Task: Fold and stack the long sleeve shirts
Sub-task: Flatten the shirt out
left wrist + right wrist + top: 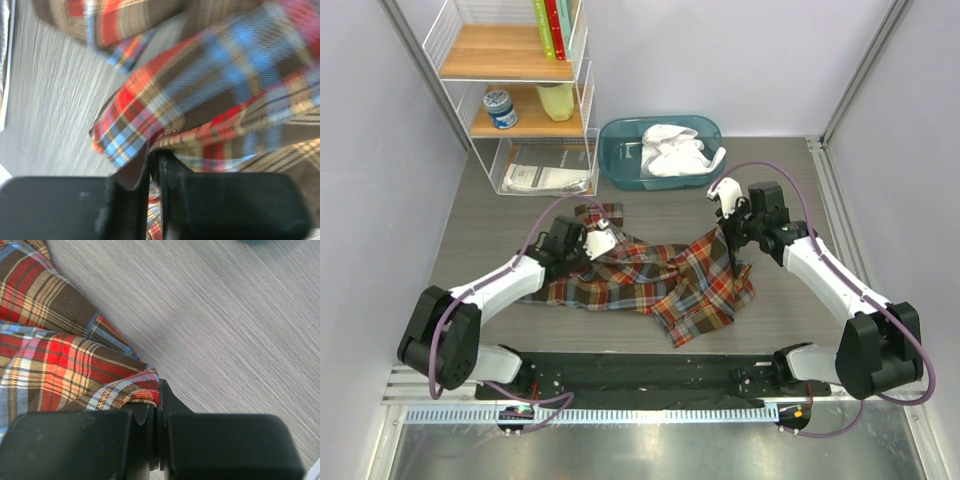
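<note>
A red, brown, blue and yellow plaid long sleeve shirt (650, 282) lies crumpled across the middle of the table. My left gripper (603, 241) sits at the shirt's upper left part. In the left wrist view its jaws (154, 156) stand almost together with an edge of the plaid cloth (210, 85) pinched between them. My right gripper (726, 230) is at the shirt's right side, where the cloth rises to a peak. It is shut on a fold of the plaid (55, 355) at its tips (157, 390). A white long sleeve shirt (672, 150) lies bunched in a teal bin.
The teal bin (616, 150) stands at the back centre. A white wire shelf unit (520, 90) with books, a jar, a cup and papers stands at the back left. Grey walls and metal rails close in the table (225, 315) on both sides.
</note>
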